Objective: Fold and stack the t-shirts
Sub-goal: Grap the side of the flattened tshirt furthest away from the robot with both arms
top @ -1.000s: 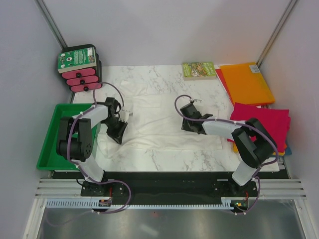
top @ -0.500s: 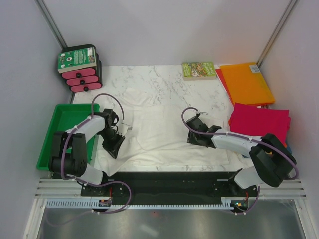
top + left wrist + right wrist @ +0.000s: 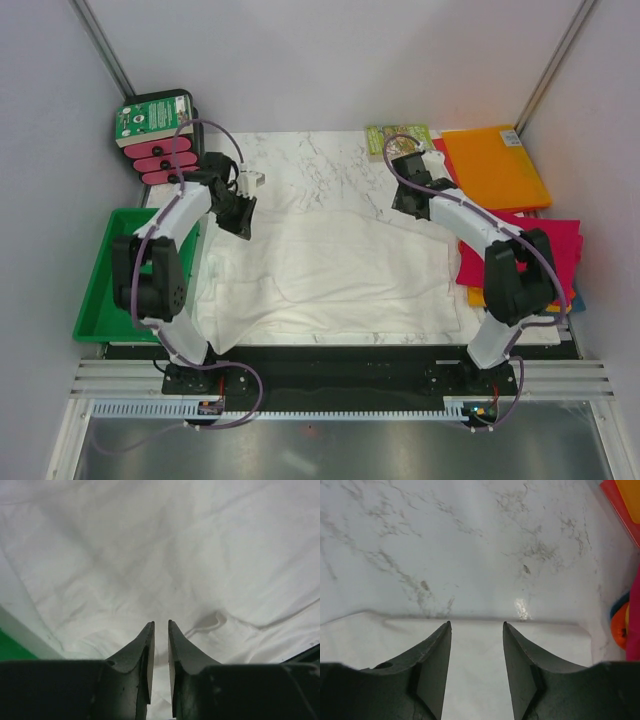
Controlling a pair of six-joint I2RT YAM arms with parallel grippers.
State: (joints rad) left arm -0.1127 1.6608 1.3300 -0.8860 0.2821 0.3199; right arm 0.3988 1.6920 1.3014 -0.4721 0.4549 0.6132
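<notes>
The left gripper [image 3: 160, 625], at the far left corner of the white t-shirt [image 3: 330, 265] spread on the table [image 3: 320, 160], is nearly closed; whether it pinches cloth I cannot tell. The right gripper [image 3: 476, 625] stands open and empty over the shirt's far right edge. The orange folder [image 3: 495, 165] and the magenta t-shirt [image 3: 540, 245] lie right of it.

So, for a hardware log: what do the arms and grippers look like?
The left arm and right arm are alike: white links, bulky black joints, a purple cable looping alongside. The left gripper and right gripper each have two black fingers tapering to points.
</notes>
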